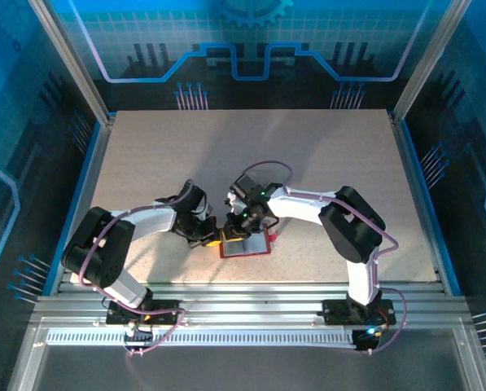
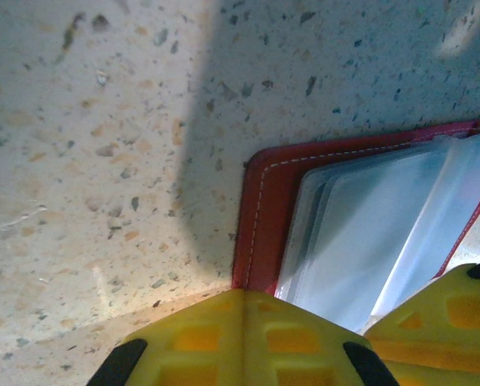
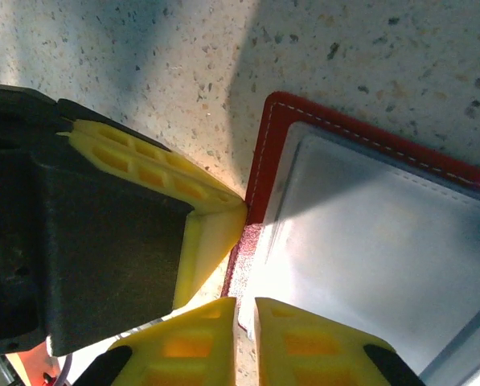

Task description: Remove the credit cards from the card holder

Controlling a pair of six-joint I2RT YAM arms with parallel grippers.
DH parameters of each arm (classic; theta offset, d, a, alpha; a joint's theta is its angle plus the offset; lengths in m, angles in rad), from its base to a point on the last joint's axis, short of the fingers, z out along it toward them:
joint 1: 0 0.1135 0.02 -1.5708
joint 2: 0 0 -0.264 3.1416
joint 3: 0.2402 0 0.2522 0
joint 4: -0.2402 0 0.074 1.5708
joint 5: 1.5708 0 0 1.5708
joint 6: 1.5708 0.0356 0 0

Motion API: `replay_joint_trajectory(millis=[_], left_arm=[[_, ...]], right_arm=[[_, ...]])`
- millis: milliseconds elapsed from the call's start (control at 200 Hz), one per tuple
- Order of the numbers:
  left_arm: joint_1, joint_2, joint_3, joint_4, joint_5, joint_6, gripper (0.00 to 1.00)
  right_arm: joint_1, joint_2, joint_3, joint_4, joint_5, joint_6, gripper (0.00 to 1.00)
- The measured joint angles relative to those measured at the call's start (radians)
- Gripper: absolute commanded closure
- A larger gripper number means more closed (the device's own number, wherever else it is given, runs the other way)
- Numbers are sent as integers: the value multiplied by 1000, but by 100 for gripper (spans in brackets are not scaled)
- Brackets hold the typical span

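The card holder [image 1: 247,247] lies open on the table between the two arms, red-rimmed [image 2: 264,209] with grey-clear sleeves [image 2: 360,233] inside. No credit cards can be made out in the sleeves; they are hidden. My left gripper [image 2: 241,293] is shut with nothing between its fingers, and its tip rests against the holder's red left edge [image 3: 265,153]. My right gripper [image 3: 245,304] hangs over the holder's far left corner, its yellow fingers parted by a narrow gap. Whether the sleeve's edge [image 3: 368,233] lies in that gap I cannot tell.
The speckled beige tabletop [image 1: 324,163] stretches behind and to both sides of the holder. Metal rails [image 1: 251,297] run along the near edge by the arm bases. Both wrists crowd together over the holder's left side [image 1: 230,228].
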Motion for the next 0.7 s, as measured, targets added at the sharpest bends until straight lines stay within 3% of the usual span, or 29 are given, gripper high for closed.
replay_joint_trajectory(millis=[700], left_arm=[[0, 3, 2, -23, -15, 19, 100]], right_arm=[[12, 36, 32, -121, 84, -66, 80]])
